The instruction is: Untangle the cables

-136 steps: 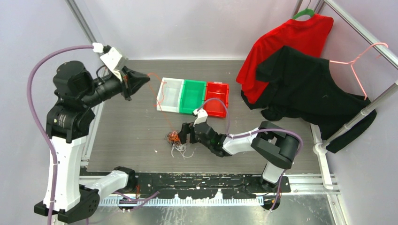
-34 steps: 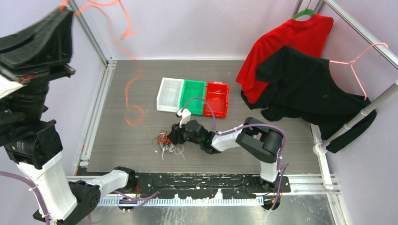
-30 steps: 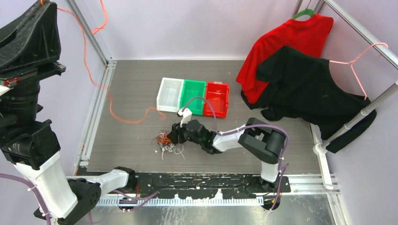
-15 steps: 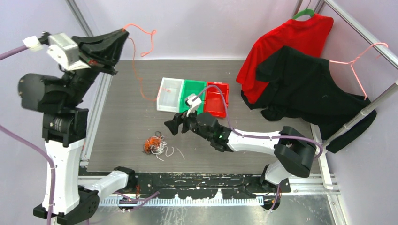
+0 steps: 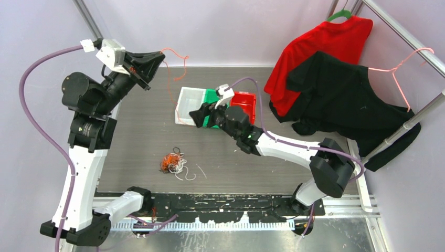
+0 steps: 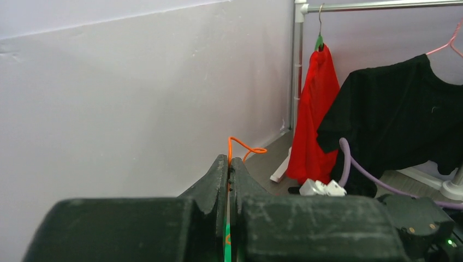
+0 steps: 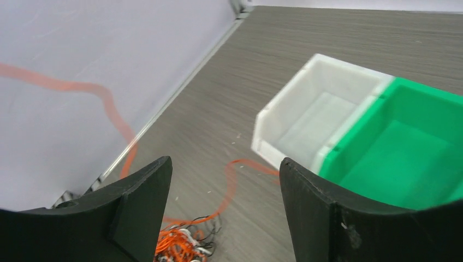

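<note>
A small clump of orange, white and black cables (image 5: 171, 163) lies on the grey table, with loose white strands beside it. It also shows at the bottom of the right wrist view (image 7: 177, 245). My left gripper (image 5: 158, 55) is raised at the back left and shut on one long orange strand (image 5: 176, 54). The strand (image 6: 241, 147) sticks out past the closed fingertips. It hangs down to the white bin, clear of the clump. My right gripper (image 5: 196, 116) is open and empty, held over the near edge of the bins, apart from the clump.
A white bin (image 5: 187, 106), a green bin (image 5: 211, 96) and a red bin (image 5: 244, 103) sit in a row at mid table. A red shirt (image 5: 325, 42) and a black shirt (image 5: 346, 94) hang on a rack at the right. Metal frame posts stand at the corners.
My right gripper moved away from the clump and rose back toward the bins. My left arm swung up and back with the orange strand. The clump slid a little left.
</note>
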Tool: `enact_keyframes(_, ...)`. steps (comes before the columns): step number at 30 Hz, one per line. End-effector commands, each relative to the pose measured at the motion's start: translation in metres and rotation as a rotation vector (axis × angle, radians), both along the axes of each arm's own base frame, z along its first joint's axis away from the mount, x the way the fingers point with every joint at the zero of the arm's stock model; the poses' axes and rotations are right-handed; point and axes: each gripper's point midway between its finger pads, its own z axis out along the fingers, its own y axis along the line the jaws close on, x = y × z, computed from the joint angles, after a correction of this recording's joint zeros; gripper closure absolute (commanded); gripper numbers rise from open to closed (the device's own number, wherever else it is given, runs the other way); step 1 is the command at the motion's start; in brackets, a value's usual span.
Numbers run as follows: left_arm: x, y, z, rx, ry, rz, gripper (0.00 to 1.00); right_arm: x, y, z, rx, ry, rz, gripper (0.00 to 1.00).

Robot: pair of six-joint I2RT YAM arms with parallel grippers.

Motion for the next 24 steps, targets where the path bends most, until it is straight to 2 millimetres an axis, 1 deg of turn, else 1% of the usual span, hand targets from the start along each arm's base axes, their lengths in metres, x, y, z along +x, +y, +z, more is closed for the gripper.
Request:
enact_keyframes(1, 0.007, -0.001, -0.002, 0.018, -0.023, 0.010, 1.00, 0.021, -0.020, 0.002, 0.049, 0.038, -0.057, 0.24)
enact_keyframes(8, 0.027, -0.001, -0.012, 0.048, -0.023, 0.045, 1.00, 0.032, -0.044, -0.013, 0.030, 0.069, -0.102, 0.24)
enact_keyframes(15, 0.054, 0.000, -0.035, 0.105, -0.014, 0.095, 1.00, 0.045, -0.074, -0.027, -0.001, 0.099, -0.195, 0.24)
enact_keyframes(21, 0.085, -0.003, -0.056, 0.155, -0.011, 0.124, 1.00, 0.051, -0.097, -0.029, 0.003, 0.105, -0.264, 0.24)
enact_keyframes(24, 0.098, -0.004, -0.057, 0.170, -0.017, 0.140, 1.00, 0.051, -0.106, -0.030, 0.003, 0.107, -0.285, 0.24)
